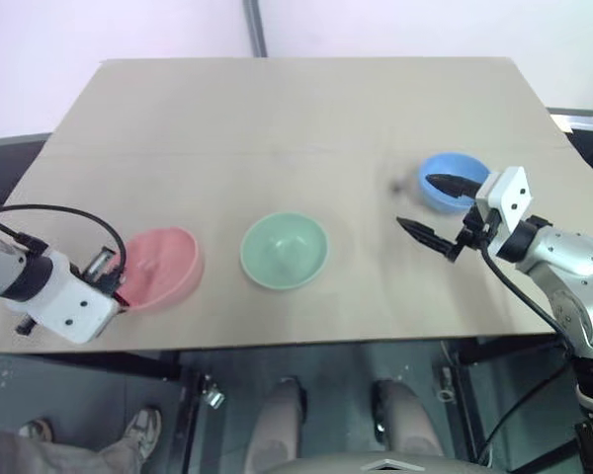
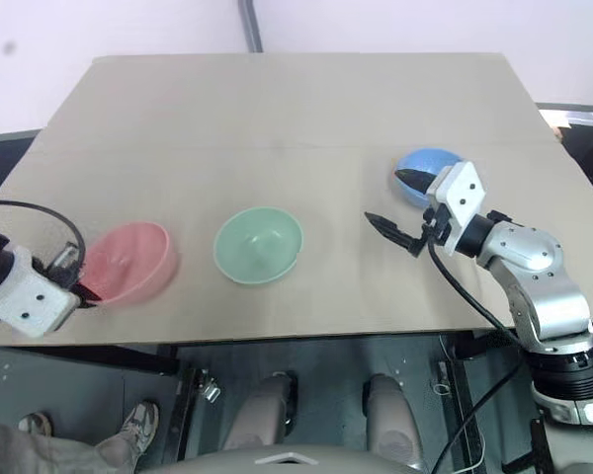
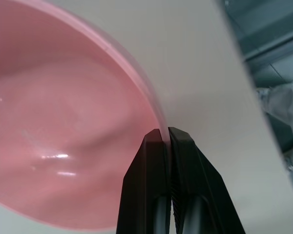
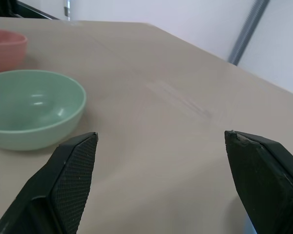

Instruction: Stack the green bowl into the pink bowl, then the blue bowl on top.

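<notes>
Nothing is stacked yet, as far as I can see: all three bowls sit apart on the tan table (image 1: 306,118), each one empty.

Over at the left, the pink bowl (image 1: 160,267) rests close to the near edge. The left gripper (image 3: 166,136) has its two black fingers pressed together on the bowl's rim, the thin pink wall pinched between them on the side nearest the table's edge. So the base of the stack is gripped, though it looks to be sitting on the table rather than lifted; I can't tell for certain.

In the middle stands the green bowl (image 1: 285,250), upright, well apart from the pink one and touched by nothing. It has to go into the pink bowl first, and that step has not begun.

To the right, the right gripper (image 1: 437,211) hangs level above the table with its fingers spread wide and nothing between them, pointing toward the green bowl. Just beyond it sits the blue bowl (image 1: 449,178), partly hidden behind the upper finger, untouched.

Both placements are left to do.
</notes>
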